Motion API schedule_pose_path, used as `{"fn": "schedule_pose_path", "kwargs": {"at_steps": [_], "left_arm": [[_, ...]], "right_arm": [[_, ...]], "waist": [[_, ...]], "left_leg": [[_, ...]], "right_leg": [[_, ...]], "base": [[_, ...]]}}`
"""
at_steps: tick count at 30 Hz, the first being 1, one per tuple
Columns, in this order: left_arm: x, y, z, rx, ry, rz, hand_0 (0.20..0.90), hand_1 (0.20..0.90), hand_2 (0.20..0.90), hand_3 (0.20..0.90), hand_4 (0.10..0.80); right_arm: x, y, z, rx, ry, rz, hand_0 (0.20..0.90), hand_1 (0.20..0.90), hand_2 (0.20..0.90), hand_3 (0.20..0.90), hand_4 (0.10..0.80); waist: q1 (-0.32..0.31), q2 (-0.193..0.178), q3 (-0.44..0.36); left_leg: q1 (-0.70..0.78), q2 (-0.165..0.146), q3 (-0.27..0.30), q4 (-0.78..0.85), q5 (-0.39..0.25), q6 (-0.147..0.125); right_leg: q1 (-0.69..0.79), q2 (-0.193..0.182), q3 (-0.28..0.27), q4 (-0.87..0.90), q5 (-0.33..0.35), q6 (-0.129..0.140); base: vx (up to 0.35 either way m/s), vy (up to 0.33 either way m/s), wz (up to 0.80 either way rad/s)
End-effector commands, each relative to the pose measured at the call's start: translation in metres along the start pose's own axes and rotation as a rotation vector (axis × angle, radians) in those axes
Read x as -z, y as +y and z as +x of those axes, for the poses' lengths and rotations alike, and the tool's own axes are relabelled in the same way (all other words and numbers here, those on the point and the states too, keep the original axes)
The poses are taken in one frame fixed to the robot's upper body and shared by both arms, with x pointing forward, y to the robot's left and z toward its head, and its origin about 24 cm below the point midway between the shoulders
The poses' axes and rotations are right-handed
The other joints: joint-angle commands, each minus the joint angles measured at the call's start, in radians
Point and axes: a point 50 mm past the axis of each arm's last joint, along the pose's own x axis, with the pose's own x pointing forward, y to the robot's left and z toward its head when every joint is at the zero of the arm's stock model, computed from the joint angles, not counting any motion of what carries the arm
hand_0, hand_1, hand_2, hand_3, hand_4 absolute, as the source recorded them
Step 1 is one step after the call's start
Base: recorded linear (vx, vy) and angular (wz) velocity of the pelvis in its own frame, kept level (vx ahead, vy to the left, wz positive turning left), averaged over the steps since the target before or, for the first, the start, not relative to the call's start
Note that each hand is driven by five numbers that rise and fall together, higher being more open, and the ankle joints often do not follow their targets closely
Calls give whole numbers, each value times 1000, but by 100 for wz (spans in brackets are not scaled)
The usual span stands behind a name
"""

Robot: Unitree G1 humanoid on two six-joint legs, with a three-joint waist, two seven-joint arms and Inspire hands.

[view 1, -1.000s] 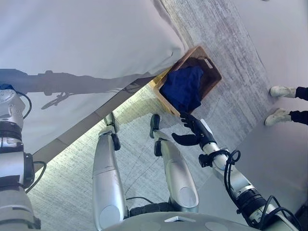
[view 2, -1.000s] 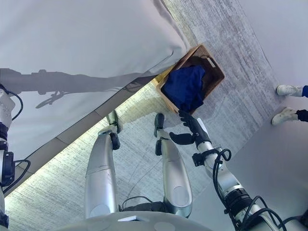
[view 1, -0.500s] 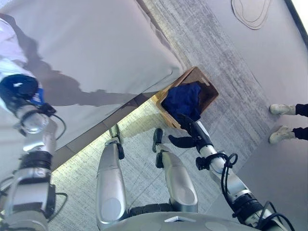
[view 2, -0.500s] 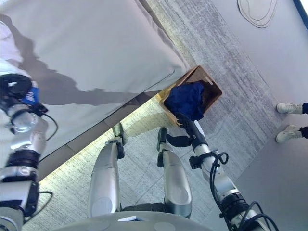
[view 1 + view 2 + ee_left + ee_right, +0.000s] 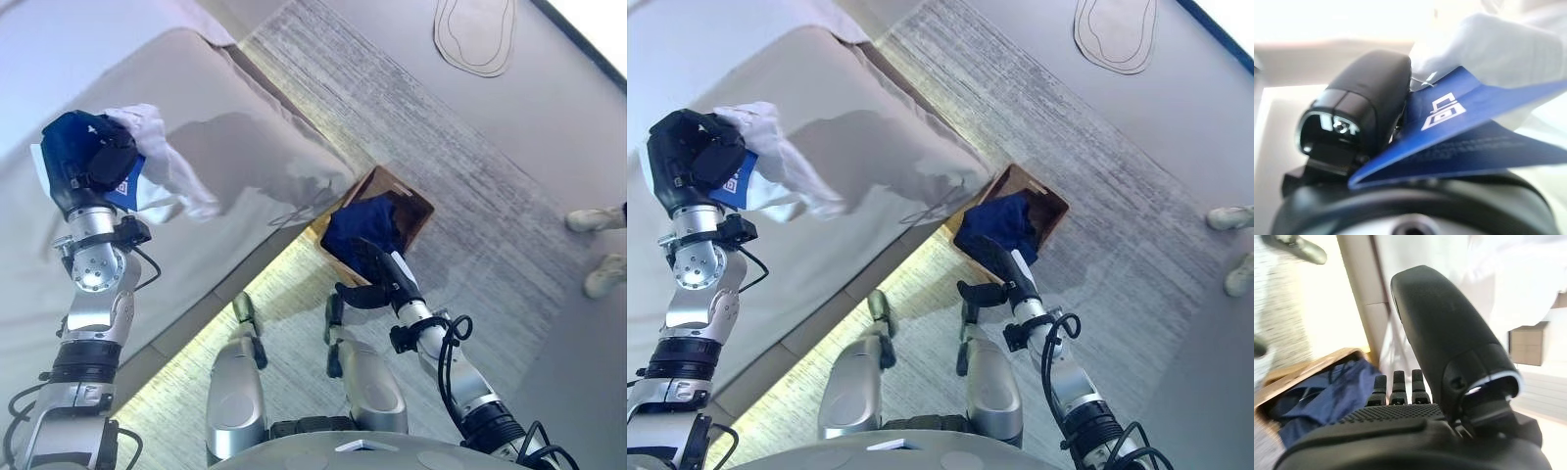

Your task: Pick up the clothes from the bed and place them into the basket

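My left hand (image 5: 86, 163) is shut on a white garment (image 5: 165, 174) with a blue tag and holds it up above the grey bed (image 5: 225, 186); the cloth hangs to the right of the hand. The left wrist view shows the white cloth (image 5: 1498, 44) and blue tag (image 5: 1488, 142) pinched at my thumb (image 5: 1361, 107). A brown basket (image 5: 407, 204) stands on the floor by the bed's corner with dark blue clothes (image 5: 358, 230) in it. My right hand (image 5: 384, 278) is open, fingers straight, just in front of the basket. The right wrist view shows the basket (image 5: 1283, 377) and blue clothes (image 5: 1327, 391).
A person's white shoes (image 5: 600, 245) stand on the floor at the right. A grey striped rug (image 5: 431, 137) lies under the basket. An oval outline (image 5: 475, 34) marks the floor at the far top.
The camera has shifted. My left hand has risen into view, holding the white garment above the bed. My right hand stays by the basket.
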Motion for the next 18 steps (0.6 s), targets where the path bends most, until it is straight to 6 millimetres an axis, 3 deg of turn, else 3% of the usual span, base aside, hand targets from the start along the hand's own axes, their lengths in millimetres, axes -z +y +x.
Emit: {"fn": "schedule_pose_path", "kwargs": {"at_steps": [1,4,7,9,10,12,13,18], "left_arm": [[-32,-20,16,87,-200,-62,300,300,300,200,100],[-25,-30,16,94,-151,-110,300,300,300,200,100],[-14,-45,5,129,-102,-164,300,300,300,200,100],[-13,-50,1,166,-93,-175,300,300,300,200,100],[-12,-52,-1,195,-83,-183,300,300,300,200,100],[-10,-55,-4,243,-68,-188,300,300,300,200,100],[-10,-55,-5,274,-54,-205,300,300,300,200,100],[-3,-51,-19,351,-15,-247,300,300,300,200,100]], "right_arm": [[7,-6,-17,-11,-12,21,900,900,900,900,800],[3,1,-16,-71,-41,48,900,900,900,900,800],[-14,5,-12,-128,-149,28,900,900,900,900,800],[-21,6,-13,-151,-206,7,900,900,900,900,800],[-27,6,-12,-170,-243,-11,900,900,900,900,800],[-37,3,-12,-171,-308,-50,900,900,900,900,800],[-51,-1,-9,-148,-385,-96,900,900,900,900,800],[-101,-16,-6,-59,-621,-172,900,900,900,900,800]], "waist": [[-13,86,-253],[-9,91,-279],[-9,106,-284],[-10,111,-284],[-7,115,-285],[-3,111,-285],[2,98,-288],[21,81,-315]], "left_leg": [[50,-28,-127,-84,-41,-8],[30,-1,-170,-60,-10,-49],[37,37,-196,-75,47,-88],[36,45,-185,-79,71,-96],[32,55,-159,-76,101,-107],[20,58,-108,-14,95,-110],[35,41,-85,56,45,-96],[59,-36,-95,332,-99,-59]], "right_leg": [[71,-40,12,173,-174,27],[117,-17,-9,151,-200,-7],[143,14,-22,138,-203,-43],[156,23,-30,131,-203,-51],[165,29,-54,116,-197,-54],[176,21,-90,96,-189,-59],[183,2,-124,78,-180,-57],[161,-26,-169,7,-124,-62]], "base": [[-71,-379,4],[-137,-537,19],[-152,-440,23],[-165,-267,23],[-202,-265,28],[-229,-243,20],[-277,-241,13],[-275,-183,7]]}}
